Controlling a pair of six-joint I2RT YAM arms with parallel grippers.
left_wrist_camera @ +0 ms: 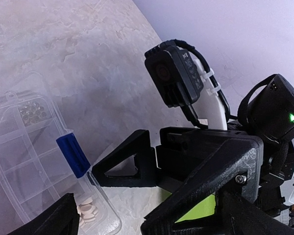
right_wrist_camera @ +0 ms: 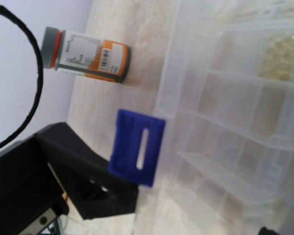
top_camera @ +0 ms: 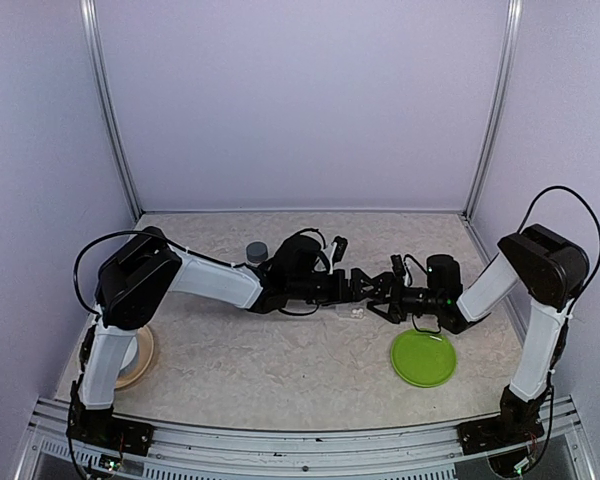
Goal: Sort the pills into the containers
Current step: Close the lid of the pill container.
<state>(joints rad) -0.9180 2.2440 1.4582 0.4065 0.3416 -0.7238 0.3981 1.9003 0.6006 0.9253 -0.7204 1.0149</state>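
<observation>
A clear pill organiser box (top_camera: 342,309) with a blue latch (left_wrist_camera: 72,155) lies at the table's middle between both grippers. White pills (left_wrist_camera: 85,208) fill its end compartment and pale clear pills (left_wrist_camera: 32,112) fill another. My left gripper (top_camera: 358,287) is open, its fingers either side of the box's latch end (left_wrist_camera: 83,186). My right gripper (top_camera: 385,297) faces it, open, its jaws spread across the box (right_wrist_camera: 196,215) just past the latch (right_wrist_camera: 137,147). The bottle with gray cap and white-and-orange label (top_camera: 257,252) stands behind the left arm and also shows in the right wrist view (right_wrist_camera: 88,56). The small vial is out of view.
A flat green plate (top_camera: 423,357) lies at the front right, just below the right wrist. A white bowl on a tan plate (top_camera: 138,355) sits at the left by the left arm's base. Walls close the back and sides.
</observation>
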